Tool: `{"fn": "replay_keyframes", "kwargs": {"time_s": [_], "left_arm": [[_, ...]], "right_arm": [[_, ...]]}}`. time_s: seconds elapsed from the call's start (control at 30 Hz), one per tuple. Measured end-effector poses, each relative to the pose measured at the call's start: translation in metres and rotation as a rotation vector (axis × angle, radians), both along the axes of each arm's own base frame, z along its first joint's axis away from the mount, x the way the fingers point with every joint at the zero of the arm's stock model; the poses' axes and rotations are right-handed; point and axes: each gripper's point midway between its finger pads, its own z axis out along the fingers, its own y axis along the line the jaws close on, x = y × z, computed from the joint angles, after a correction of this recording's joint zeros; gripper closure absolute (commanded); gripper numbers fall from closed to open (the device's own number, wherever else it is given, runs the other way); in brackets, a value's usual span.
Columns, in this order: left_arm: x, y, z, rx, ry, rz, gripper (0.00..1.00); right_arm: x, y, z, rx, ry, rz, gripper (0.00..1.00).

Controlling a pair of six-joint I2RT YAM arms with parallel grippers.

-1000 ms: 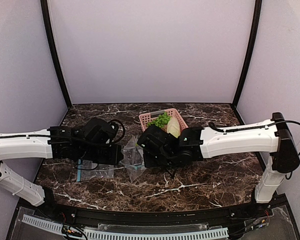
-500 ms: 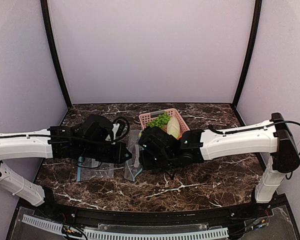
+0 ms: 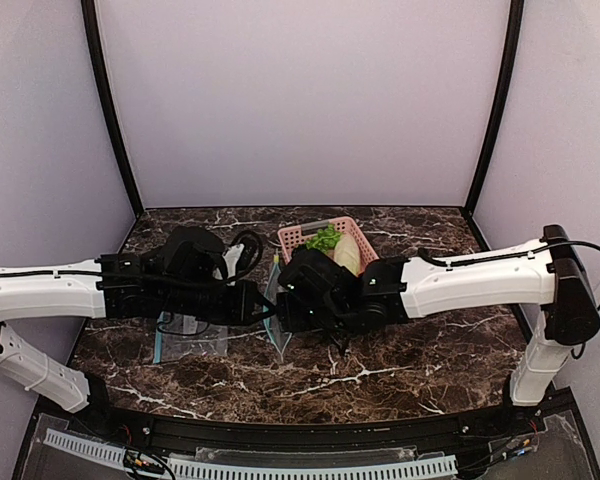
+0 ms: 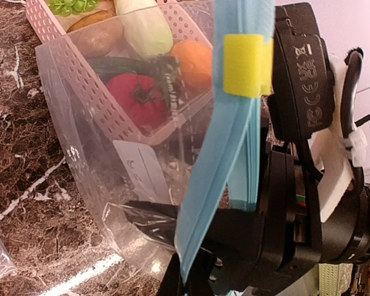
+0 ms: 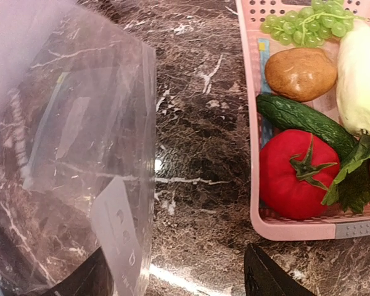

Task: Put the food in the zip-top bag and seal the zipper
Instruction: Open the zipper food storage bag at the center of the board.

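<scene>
The clear zip-top bag (image 4: 92,154) hangs upright over the table between the two arms. Its light blue zipper (image 4: 234,142) carries a yellow tab (image 4: 248,65). My left gripper (image 4: 190,285) is shut on the middle of one side of the zipper. In the right wrist view the bag (image 5: 68,148) with its white label (image 5: 118,237) fills the left side. My right gripper (image 5: 172,280) stands open beside it with only bare table between its fingers. The food lies in the pink basket (image 5: 254,123): a red tomato (image 5: 294,176), green grapes (image 5: 305,23) and an orange fruit (image 4: 194,58).
The basket (image 3: 298,238) also holds a cucumber (image 5: 299,118), a potato (image 5: 301,74) and a pale cabbage (image 5: 361,80). A second clear bag (image 3: 187,340) lies flat on the marble table under the left arm. Walls close in the back and sides.
My right gripper has opened and let go of the bag. My left gripper has moved right toward the right one, carrying the zipper edge, and the bag now hangs more upright.
</scene>
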Motion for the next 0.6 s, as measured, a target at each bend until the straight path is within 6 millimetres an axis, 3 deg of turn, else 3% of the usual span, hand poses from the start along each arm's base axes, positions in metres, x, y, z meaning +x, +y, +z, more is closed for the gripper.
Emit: {"fn": "replay_keyframes", "kwargs": {"time_s": [0.13, 0.4, 0.6], "left_arm": [[0.003, 0.007, -0.001, 0.024, -0.007, 0.030, 0.99], [0.008, 0.041, -0.010, 0.173, -0.026, 0.115, 0.99], [0.010, 0.051, -0.003, 0.223, -0.051, 0.137, 0.99]], "right_arm": [[0.008, -0.011, -0.004, -0.016, -0.010, -0.059, 0.30], [0.018, -0.039, -0.026, -0.082, 0.015, -0.143, 0.30], [0.019, -0.040, -0.026, -0.065, 0.022, -0.160, 0.30]]}}
